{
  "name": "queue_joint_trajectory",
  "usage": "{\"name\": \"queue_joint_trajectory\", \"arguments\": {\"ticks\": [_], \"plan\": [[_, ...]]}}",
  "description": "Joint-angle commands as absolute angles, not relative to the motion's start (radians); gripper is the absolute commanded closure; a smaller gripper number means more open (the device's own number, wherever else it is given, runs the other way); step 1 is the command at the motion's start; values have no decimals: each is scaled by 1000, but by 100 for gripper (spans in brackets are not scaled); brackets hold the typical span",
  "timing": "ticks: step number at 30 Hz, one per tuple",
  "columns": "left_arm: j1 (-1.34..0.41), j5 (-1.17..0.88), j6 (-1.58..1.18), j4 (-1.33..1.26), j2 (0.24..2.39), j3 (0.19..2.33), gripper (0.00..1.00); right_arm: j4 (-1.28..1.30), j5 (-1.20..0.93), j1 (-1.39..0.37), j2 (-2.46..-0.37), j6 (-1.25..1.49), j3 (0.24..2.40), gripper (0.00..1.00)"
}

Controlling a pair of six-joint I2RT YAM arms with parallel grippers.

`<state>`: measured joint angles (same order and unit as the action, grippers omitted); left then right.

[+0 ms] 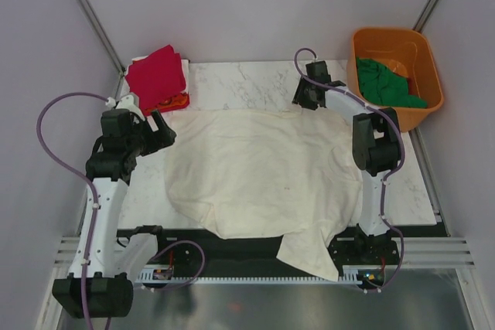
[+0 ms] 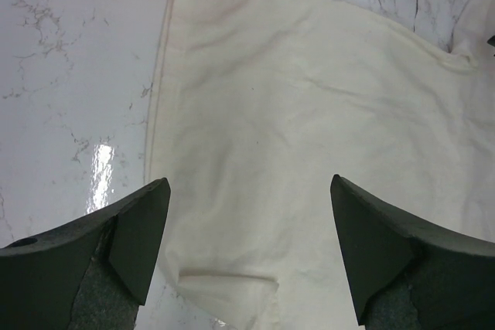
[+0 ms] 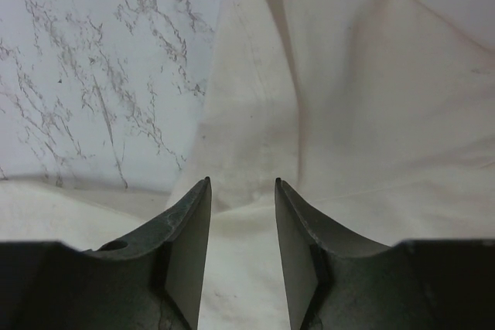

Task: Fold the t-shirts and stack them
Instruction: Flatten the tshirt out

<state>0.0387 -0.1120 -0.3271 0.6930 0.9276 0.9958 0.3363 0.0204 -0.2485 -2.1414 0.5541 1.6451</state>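
Observation:
The large cream-white t-shirt (image 1: 263,168) lies spread over the marble table, one corner hanging over the near edge. My left gripper (image 1: 164,130) hovers open over its left sleeve; in the left wrist view the wide-apart fingers (image 2: 249,182) straddle the cloth (image 2: 309,113) and its folded sleeve end. My right gripper (image 1: 308,98) is at the shirt's far right corner. In the right wrist view its jaws (image 3: 242,181) stand narrowly apart with a raised fold of the cream cloth (image 3: 348,98) between them. A crimson red t-shirt (image 1: 157,75) lies folded at the far left on an orange-red one (image 1: 176,102).
An orange plastic tub (image 1: 429,59) stands at the far right corner with a dark green t-shirt (image 1: 383,83) inside. Bare marble (image 1: 240,83) shows along the far edge between the red pile and my right gripper. Grey walls close in on both sides.

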Motion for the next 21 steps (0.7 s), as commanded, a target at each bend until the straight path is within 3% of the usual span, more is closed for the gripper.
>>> {"name": "queue_joint_trajectory", "arguments": {"ticks": [1,21], "plan": [[35,-114,-325,670,879,901,9,310,35,-239,-2141,575,1629,55],[12,-63,-325,660,841,854,9,293,31,-221,-2213,583,1623,60]]}}
